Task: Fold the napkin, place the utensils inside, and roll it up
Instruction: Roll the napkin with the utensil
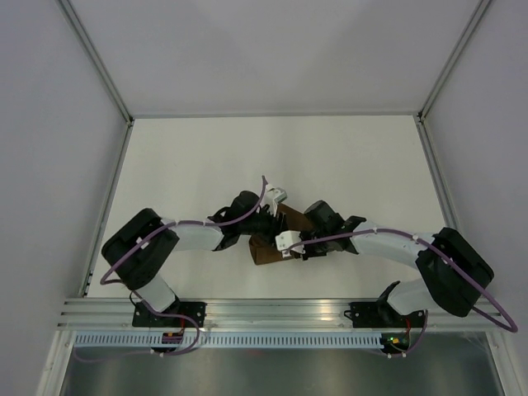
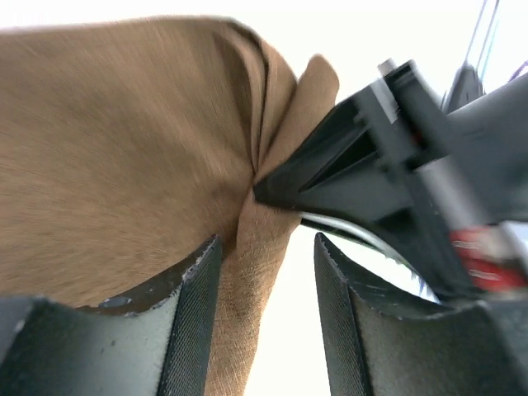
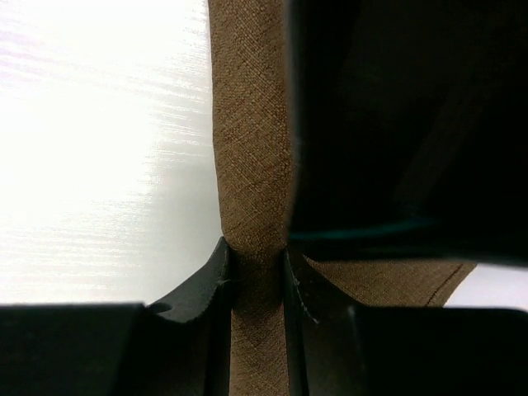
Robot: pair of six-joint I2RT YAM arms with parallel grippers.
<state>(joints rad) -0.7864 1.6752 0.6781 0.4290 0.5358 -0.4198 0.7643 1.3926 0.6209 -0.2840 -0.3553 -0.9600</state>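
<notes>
The napkin [image 1: 266, 250] is bunched up on the table [image 1: 330, 157], toward the near edge, right between the two arms. The right tool [image 3: 255, 252] has a narrow fold of it squeezed tight between both fingers. The left tool [image 2: 266, 243] has its fingers standing apart and isn't gripping anything. A strip of the brown cloth hangs in the gap, brushing one finger and clear of the other. In the left wrist view you can see the right tool's black tip pinching the fabric just above.

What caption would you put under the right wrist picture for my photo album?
The right arm's fingers pinch a fold of the brown napkin, white table bright beside it.
</notes>
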